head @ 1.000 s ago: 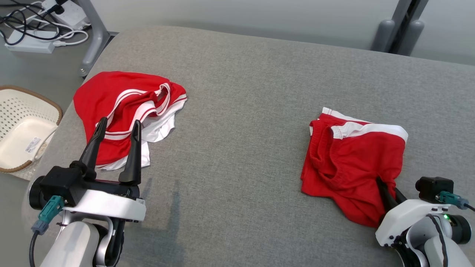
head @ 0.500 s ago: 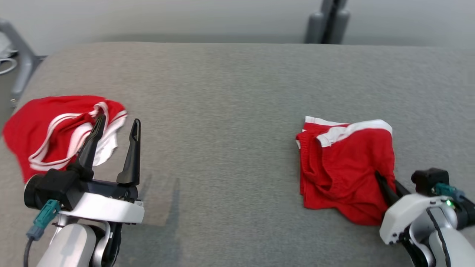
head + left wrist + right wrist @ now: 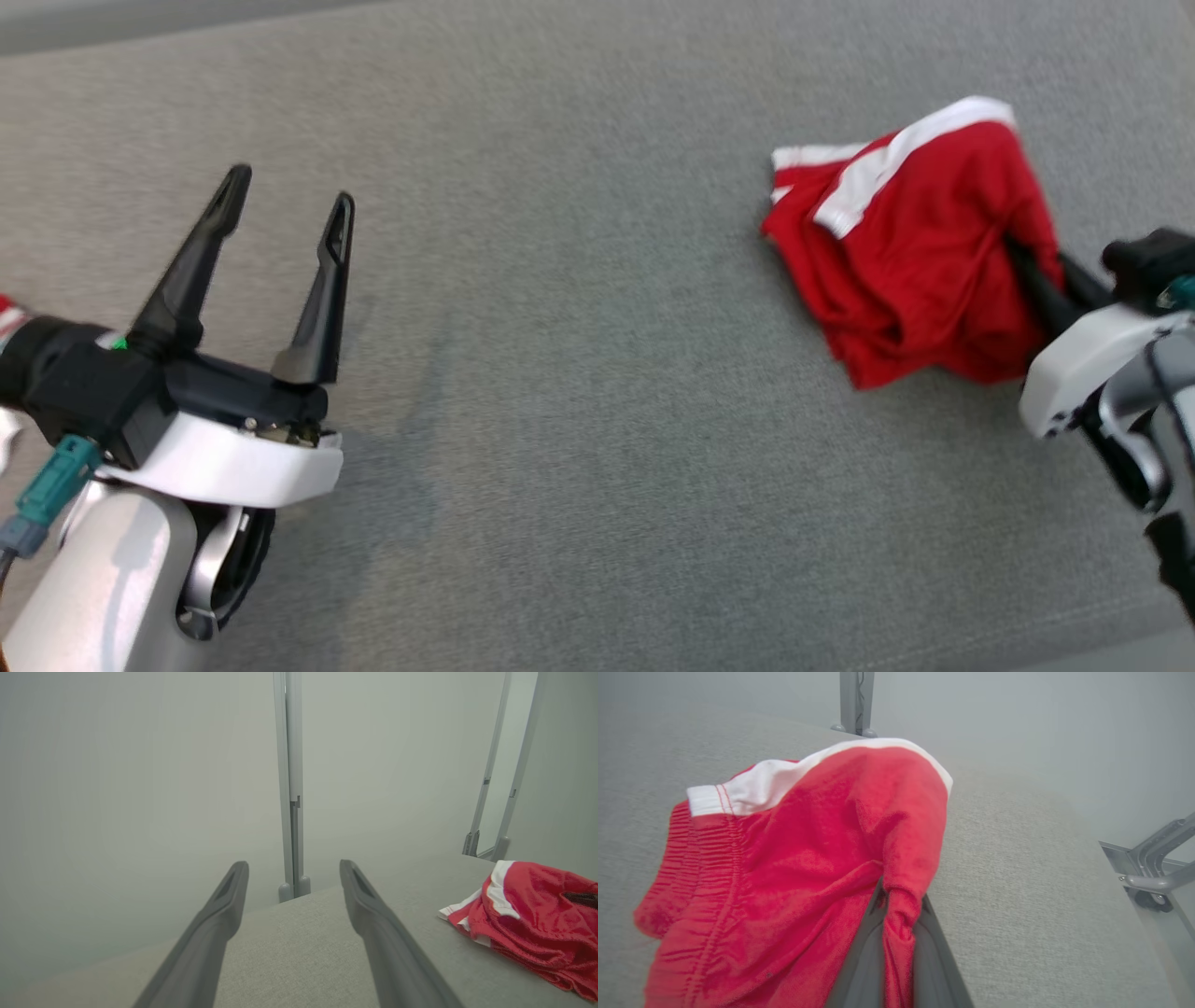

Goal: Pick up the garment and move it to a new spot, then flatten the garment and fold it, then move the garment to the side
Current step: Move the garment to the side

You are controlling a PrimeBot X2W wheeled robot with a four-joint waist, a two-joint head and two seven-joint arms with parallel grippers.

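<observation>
The garment (image 3: 906, 243) is a pair of red shorts with white trim, bunched on the grey padded table at the right of the head view. My right gripper (image 3: 1022, 266) is shut on its near right edge, with red cloth pinched between the dark fingers (image 3: 924, 952) and draped up over them. The right wrist view shows the garment (image 3: 794, 868) tented from the grip point, its waistband towards the left. My left gripper (image 3: 291, 187) hovers open and empty over bare table at the left, well apart from the garment (image 3: 532, 924). The left gripper (image 3: 293, 865) points towards the table's far edge.
The grey table top (image 3: 579, 373) spreads wide between the two arms. A sliver of red and white cloth (image 3: 7, 313) peeks out behind my left wrist. Metal posts (image 3: 292, 812) stand past the far edge, and a wheeled frame leg (image 3: 1153, 868) sits beyond the right edge.
The head camera has swung right and down, so the basket and most of the other red garment have left the picture. My right gripper stays shut on the garment, now more bunched.
</observation>
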